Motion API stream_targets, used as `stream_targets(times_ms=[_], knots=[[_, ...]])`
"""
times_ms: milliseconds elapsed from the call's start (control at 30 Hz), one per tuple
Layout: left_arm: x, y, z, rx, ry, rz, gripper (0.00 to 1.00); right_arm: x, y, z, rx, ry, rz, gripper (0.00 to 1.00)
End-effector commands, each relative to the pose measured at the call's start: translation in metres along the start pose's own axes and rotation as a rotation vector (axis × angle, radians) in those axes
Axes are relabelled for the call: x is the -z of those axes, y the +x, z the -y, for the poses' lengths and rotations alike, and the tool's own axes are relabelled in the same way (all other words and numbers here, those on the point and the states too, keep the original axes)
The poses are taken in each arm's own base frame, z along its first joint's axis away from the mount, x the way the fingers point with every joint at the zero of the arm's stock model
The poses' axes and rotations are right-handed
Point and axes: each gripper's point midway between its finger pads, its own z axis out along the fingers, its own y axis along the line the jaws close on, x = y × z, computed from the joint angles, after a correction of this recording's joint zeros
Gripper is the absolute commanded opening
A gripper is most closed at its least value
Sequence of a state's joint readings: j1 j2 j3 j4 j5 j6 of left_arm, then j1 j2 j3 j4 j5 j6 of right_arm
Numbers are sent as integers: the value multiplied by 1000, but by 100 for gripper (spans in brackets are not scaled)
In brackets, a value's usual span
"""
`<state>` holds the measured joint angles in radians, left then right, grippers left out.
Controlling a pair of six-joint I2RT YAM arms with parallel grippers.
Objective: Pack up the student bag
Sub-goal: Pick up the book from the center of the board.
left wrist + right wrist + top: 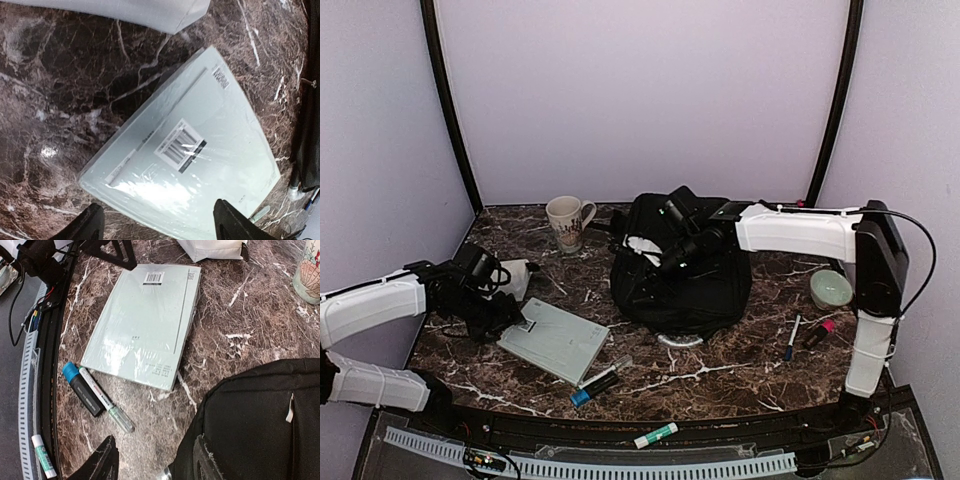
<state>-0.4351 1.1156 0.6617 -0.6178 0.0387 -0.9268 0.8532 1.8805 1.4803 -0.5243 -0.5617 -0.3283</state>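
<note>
From above, the student bag (685, 272) slumps in the middle of the bench (740, 375), with the right arm (790, 230) reaching in over its top and the left arm (380, 305) low over a corner of the pale wrapped book (558, 342). Two markers (598, 383) lie just beside the book's near edge, and I'd worry that a shoved book sends them rolling. Down the left wrist, the left jaws stand wide with nothing in them, fingers (86, 226) straddling the book's corner. That film is glossy and the book lies flat, so a pinch there could skid off, or the book could swing from a corner hold. Down the right wrist, the right jaws are partly apart at the bag's edge, their tips cut off, so I cannot tell whether they have the fabric; if they do and it slips, the soft mouth would likely sag shut. The bench is a dark brown marble pattern with white veins, shiny under the light; pale lilac walls and black corner posts (448, 110) close it in
</note>
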Motion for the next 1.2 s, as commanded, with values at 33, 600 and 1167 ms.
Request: stream_targets(times_ms=[33,600,1167], knots=[[-13,27,12,65,135,-110,73,-36,-13,7,-74,-3,-61,50],[-52,9,20,107,193,-13,74,-148,23,31,-323,-89,-177,48],[-6,-31,51,-201,140,84,78,-134,62,50,-457,-42,-210,47]])
